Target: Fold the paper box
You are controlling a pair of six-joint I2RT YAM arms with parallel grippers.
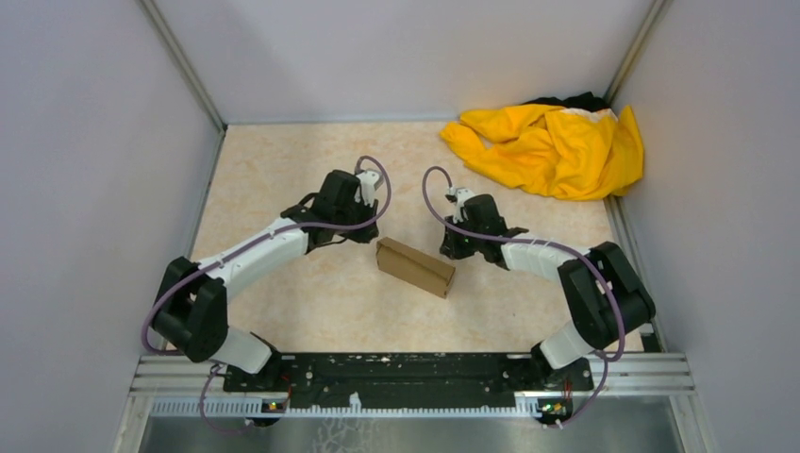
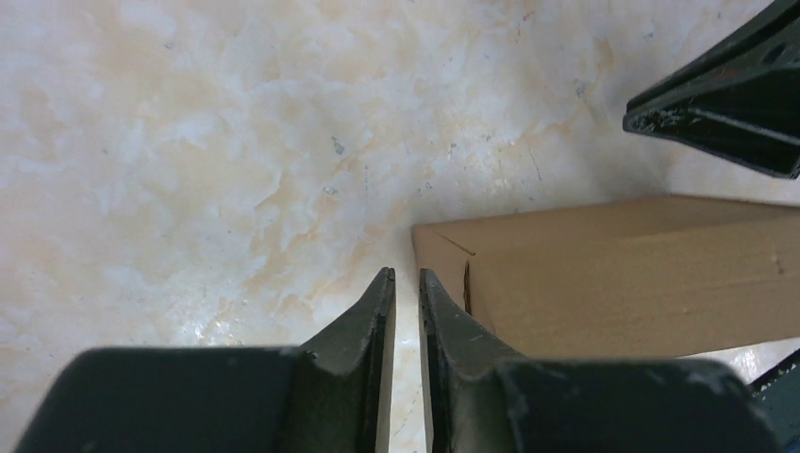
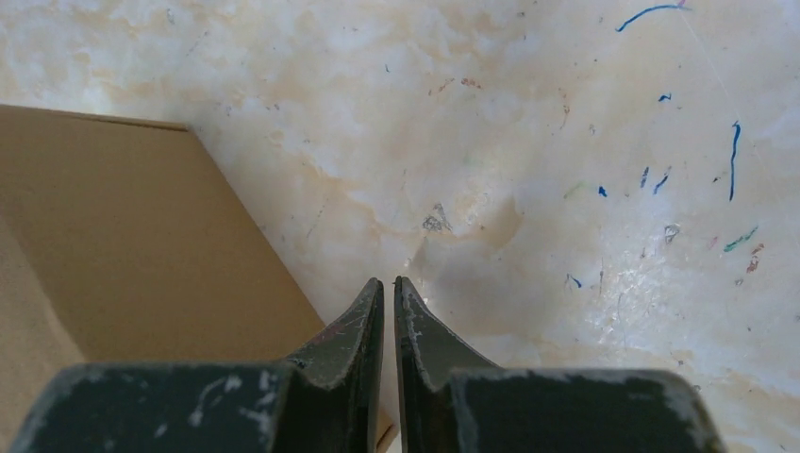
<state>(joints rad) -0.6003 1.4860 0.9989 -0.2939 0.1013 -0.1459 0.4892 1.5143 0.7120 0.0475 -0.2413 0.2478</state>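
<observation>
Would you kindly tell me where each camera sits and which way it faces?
Top external: above and behind the bases, facing down onto the table; both arms, paper box and yellow cloth show.
Left wrist: on the left wrist, facing down past the left gripper at one box end.
Right wrist: likewise, past the right gripper at the other end.
Shared: every view shows the paper box.

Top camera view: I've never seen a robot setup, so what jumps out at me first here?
The crumpled yellow cloth in the far right corner of the table grabs the eye first. Then the brown paper box lying mid-table, shaped as a carton, with the left gripper and right gripper near its two ends, holding nothing.
</observation>
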